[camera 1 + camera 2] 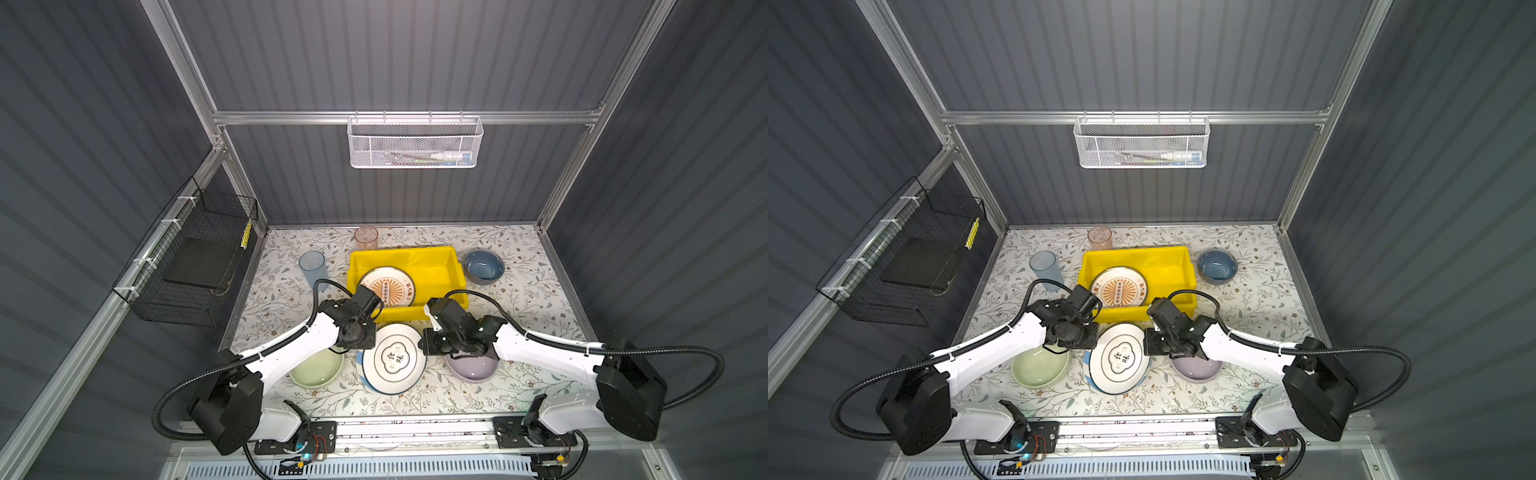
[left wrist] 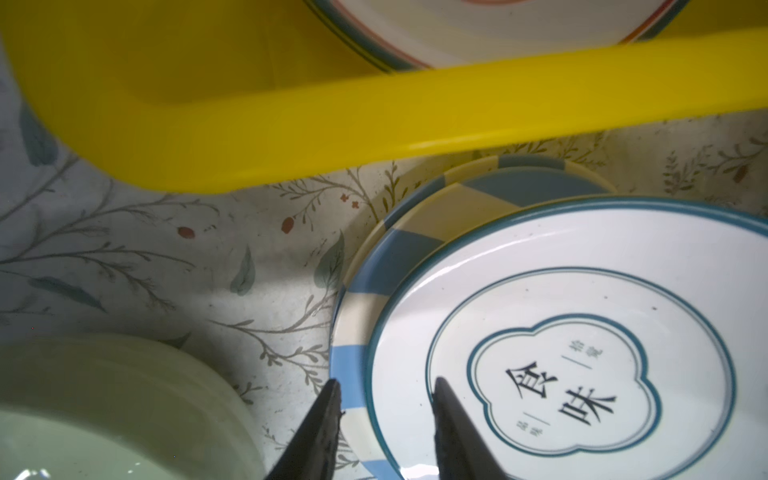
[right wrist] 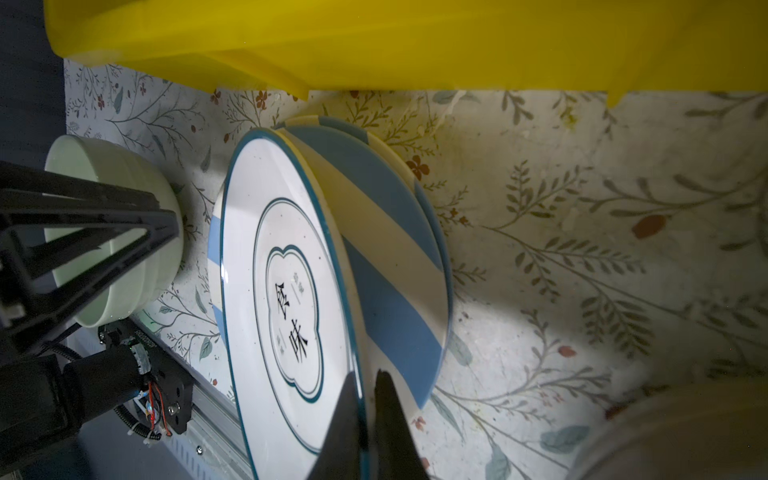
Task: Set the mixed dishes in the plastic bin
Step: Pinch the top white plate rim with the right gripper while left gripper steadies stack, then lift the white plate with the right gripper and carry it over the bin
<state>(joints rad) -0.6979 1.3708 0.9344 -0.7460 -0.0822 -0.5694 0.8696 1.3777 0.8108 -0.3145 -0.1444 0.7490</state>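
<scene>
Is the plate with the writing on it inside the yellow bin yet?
No, the lettered plate is held tilted in the right pincer above the striped plate on the table, outside the yellow bin.

Your left arm (image 1: 291, 345) and right arm (image 1: 540, 353) wear smooth white shells between bulky black joint housings. A ribbed black conduit (image 1: 157, 415) loops along each. Your black base plate (image 1: 326, 434) carries screws and red wires, with a cyan light (image 1: 306, 456) beside it. The left pincer (image 2: 385, 381) and right pincer (image 3: 369, 372) end in tapered black fingers (image 2: 320, 432).
</scene>
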